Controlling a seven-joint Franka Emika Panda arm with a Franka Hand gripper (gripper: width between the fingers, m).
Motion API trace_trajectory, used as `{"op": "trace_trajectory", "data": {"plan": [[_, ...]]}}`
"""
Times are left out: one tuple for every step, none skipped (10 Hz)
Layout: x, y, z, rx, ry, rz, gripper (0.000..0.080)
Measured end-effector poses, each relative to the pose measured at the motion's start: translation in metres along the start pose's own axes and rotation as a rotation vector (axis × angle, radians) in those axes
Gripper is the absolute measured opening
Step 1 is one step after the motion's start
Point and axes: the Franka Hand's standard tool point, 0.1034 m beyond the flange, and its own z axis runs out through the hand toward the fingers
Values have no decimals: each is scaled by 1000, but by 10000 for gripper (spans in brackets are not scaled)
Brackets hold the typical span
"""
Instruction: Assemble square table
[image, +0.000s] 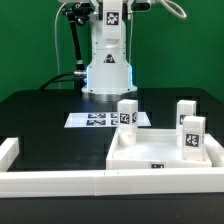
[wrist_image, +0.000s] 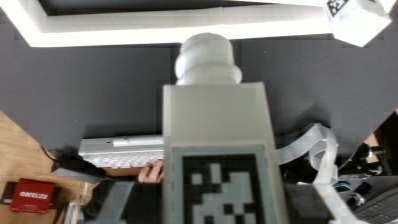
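White plastic makes up the whole square table, and its biggest part, the square slab (image: 125, 158), lies on the black table (image: 40, 120) toward the exterior view's right, rimmed and recessed face up, its front edge against the white rail (image: 50, 182) that runs along the near side of the surface. Three tagged posts stand upright on it: the centre post (image: 127, 113) at the corner on the exterior view's left and farther from the camera, the back post (image: 186, 112) at the far corner on the right, and the near post (image: 192, 135) just in front of that one, closer to the camera. A fourth, the held post (wrist_image: 214, 110), fills the middle of the wrist view, its tag facing the camera and its round peg end pointing toward the white rail, with bare black surface beneath it. It hangs clear of the table, so the gripper (wrist_image: 217, 205) is clamped on it at a middling width, though the fingers themselves are largely hidden behind the post. Just beyond the slab, toward the robot base (image: 108, 72), the marker board (image: 92, 120) lies flat on the table. The arm rises out of the top of the exterior view.
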Motion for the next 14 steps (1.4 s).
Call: {"op": "trace_trajectory", "data": {"plan": [[0,0,0,0,0,-1,290],[0,0,0,0,-1,0,290],[0,-3,1,4,-1,-4,290],[4,-15,2,25,-9,-18,290],[15,-27,4,47,-14,-27,290],[24,-34,8,53,-4,-36,290],[30,-44,14,61,-2,-49,290],[31,-54,19,63,9,-61,290],[28,-61,24,55,27,-78,290],[24,-65,27,56,28,-88,290],[24,-64,27,55,27,-86,290],[23,-63,27,53,25,-85,290],[23,-63,28,53,24,-85,290],[23,-62,28,52,23,-84,290]]}}
